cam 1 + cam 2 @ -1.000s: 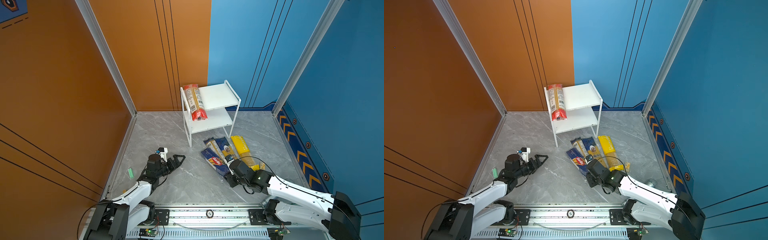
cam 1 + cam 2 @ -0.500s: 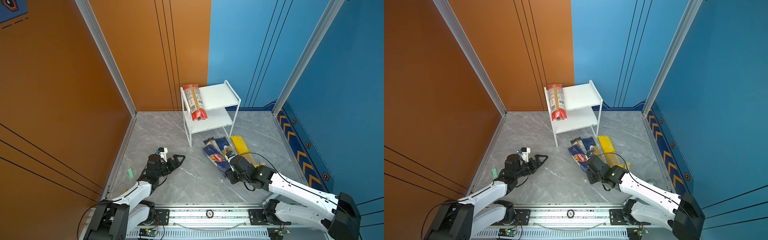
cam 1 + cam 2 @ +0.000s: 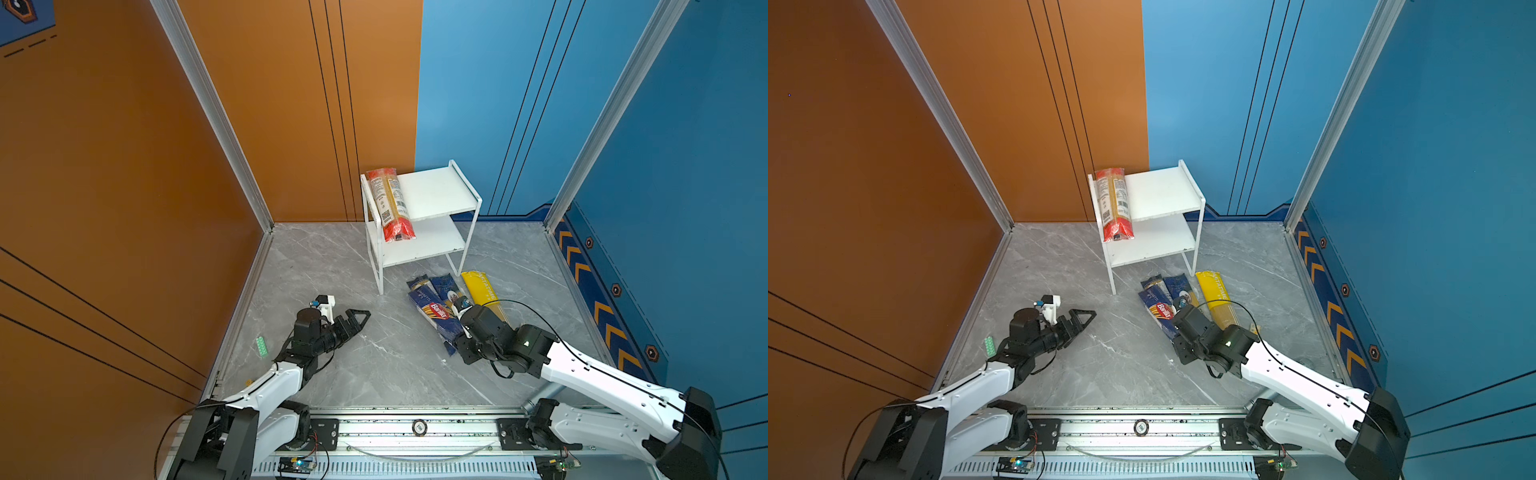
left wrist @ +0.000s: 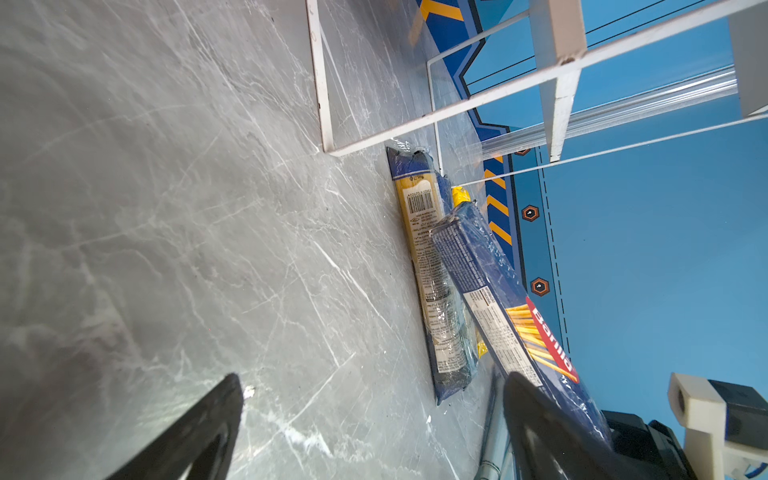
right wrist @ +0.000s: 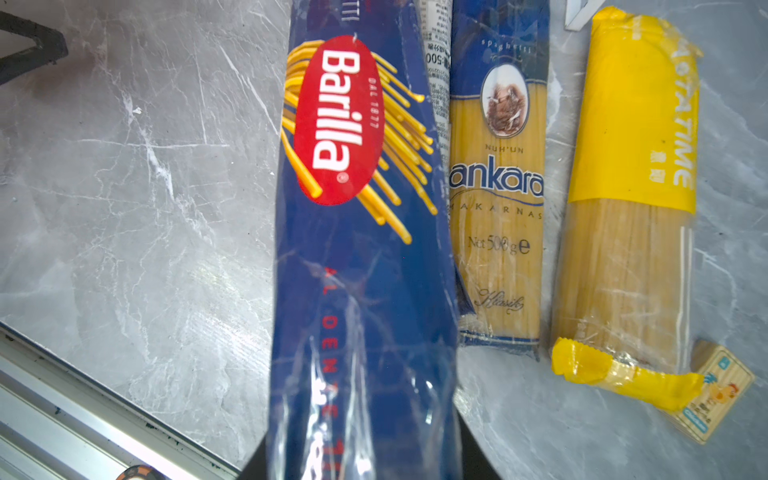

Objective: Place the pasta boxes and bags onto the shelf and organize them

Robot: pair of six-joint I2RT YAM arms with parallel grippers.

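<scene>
Surroundings: grey floor (image 3: 332, 270), orange wall (image 3: 124, 166) on the left, blue wall (image 3: 685, 166) on the right, metal rail (image 3: 415, 415) along the near edge.
Loose bits: green strip (image 3: 261, 346) at the floor's left edge; wooden tag (image 5: 723, 395) touching the near end of the yellow pack (image 5: 631, 124).
In the way: red pack (image 3: 390, 203) takes the left side of the shelf's top board. The shelf's (image 3: 440, 193) front right leg stands just beside the far ends of the floor packs. Clear pack (image 4: 432, 270) lies partly under the Barilla pack (image 5: 353, 124).
Left gripper (image 3: 362, 318): jaws wide, empty, low over bare floor, well apart from the packs.
Right gripper (image 5: 361, 453): closed narrow on the Barilla pack's near end.
Barilla pack: dark blue, red oval logo, printed yellow strands, wrinkled film. The gripped end is raised; the far end rests over the clear pack.
Portrait pack (image 5: 498, 166): blue top, yellow body, oval portrait. It lies flat between the Barilla and yellow packs.
Yellow pack: yellow sleeve on the far half, pasta showing through film on the near half; rightmost in both top views.
Red pack: clear middle, red ends, near end overhanging the board's front edge.
Shelf: white, two boards, thin frame, near the middle of the back wall.
Open room: lower board and the right part of the top board are bare. A wide stretch of floor lies open between the left gripper and the shelf.
</scene>
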